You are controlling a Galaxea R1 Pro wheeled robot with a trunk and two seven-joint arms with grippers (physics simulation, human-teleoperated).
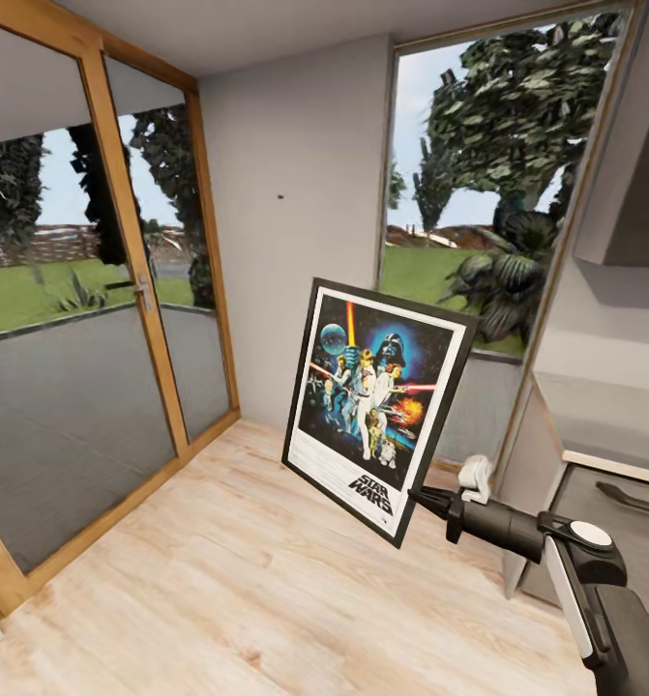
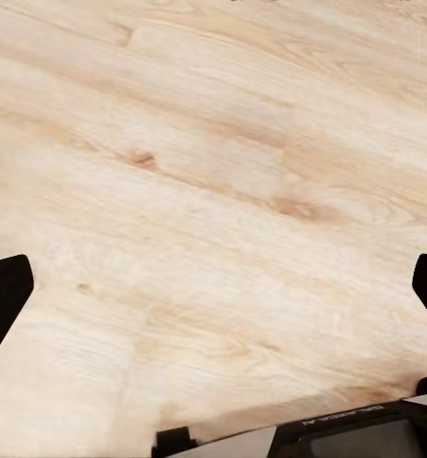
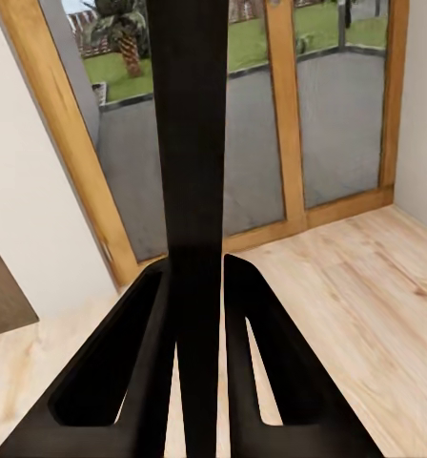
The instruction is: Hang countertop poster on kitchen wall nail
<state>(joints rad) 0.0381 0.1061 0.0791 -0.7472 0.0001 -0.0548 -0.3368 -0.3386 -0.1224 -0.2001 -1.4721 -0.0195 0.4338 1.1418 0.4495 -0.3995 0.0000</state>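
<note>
Poster [image 1: 377,416] black-framed, white-bordered, tilted | right jaws [image 1: 413,495] pinching its lower corner | left jaws [image 2: 213,286] spread

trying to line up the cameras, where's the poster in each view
Head view: poster at centre, tilted, its lower right edge held by the right gripper.
Right wrist view: its black frame edge-on, clamped between the fingers.
Left wrist view: not in it.
Shared landmark: light wood floor.

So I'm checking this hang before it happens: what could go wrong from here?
The right gripper pinches the poster only at its lower right edge, so the tilted frame may swing or slip. The wall nail is a speck well above the poster's top; lining up could miss. The poster could bump the window frame.
</note>
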